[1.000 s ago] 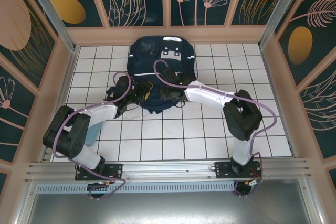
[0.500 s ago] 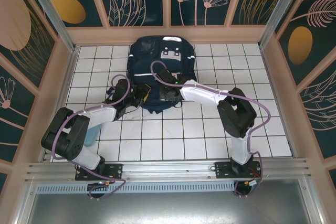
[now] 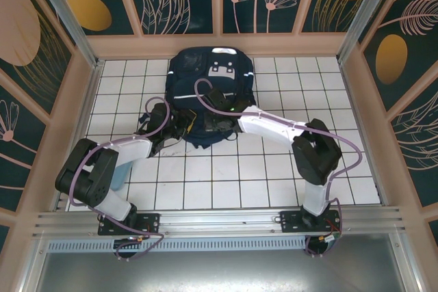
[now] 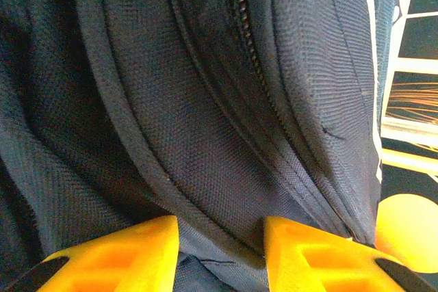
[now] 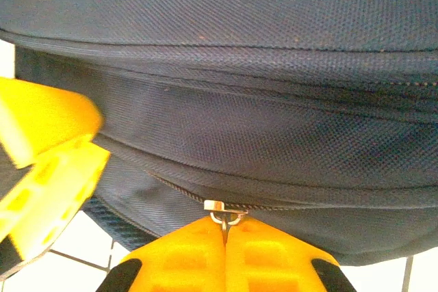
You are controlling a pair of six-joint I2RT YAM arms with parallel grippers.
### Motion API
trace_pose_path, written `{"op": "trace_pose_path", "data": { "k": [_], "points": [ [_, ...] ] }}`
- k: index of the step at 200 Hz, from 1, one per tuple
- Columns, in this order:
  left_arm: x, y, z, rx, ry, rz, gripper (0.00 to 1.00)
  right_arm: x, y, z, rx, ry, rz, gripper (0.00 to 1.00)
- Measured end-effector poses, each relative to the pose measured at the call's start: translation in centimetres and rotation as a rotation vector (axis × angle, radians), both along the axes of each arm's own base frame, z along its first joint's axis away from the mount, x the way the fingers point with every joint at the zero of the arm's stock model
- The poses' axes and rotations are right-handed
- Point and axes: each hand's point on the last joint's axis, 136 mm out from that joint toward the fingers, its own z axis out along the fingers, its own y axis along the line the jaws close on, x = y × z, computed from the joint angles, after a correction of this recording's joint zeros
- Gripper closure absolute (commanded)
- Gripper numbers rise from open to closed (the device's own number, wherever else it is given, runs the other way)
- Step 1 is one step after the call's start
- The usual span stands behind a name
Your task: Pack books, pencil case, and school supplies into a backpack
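The dark navy backpack (image 3: 212,76) lies flat on the tiled table, its white stripe (image 3: 183,96) across the front. At its near left edge, my left gripper (image 3: 182,123) (image 4: 220,237) has a fold of backpack fabric (image 4: 205,169) pinched between its yellow fingers (image 4: 130,247). Beside it, at the near edge, my right gripper (image 3: 209,122) (image 5: 224,227) is shut on the small metal zipper pull (image 5: 223,208). The zipper line (image 5: 178,193) runs off to the left from it. Books, pencil case and school supplies are out of view.
Black straps (image 3: 152,111) spill from the backpack's left side under the left arm. A light blue object (image 3: 120,174) sits partly hidden beneath the left elbow. The tiled table (image 3: 226,176) is walled by pink rails (image 3: 356,100) on three sides.
My right gripper has closed on the zipper pull and its wrist has shifted slightly left along the near edge. The left gripper has narrowed a little on the fabric and stayed in place.
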Motion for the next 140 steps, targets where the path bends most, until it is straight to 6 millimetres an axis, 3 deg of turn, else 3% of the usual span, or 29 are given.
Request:
{"op": "trace_pose_path", "data": {
  "k": [42,92,140],
  "points": [
    [0.5,0.1,0.1,-0.001,-0.006,0.021,0.65,-0.4,0.5,0.1,0.029,0.008,0.04,1.0],
    [1.2,0.1,0.7,-0.019,-0.016,0.05,0.92,-0.1,0.1,0.5,0.01,-0.023,0.048,1.0],
    [1.2,0.1,1.0,-0.014,-0.028,0.049,1.0,0.5,-1.8,0.2,-0.07,-0.059,0.066,1.0]
  ]
}}
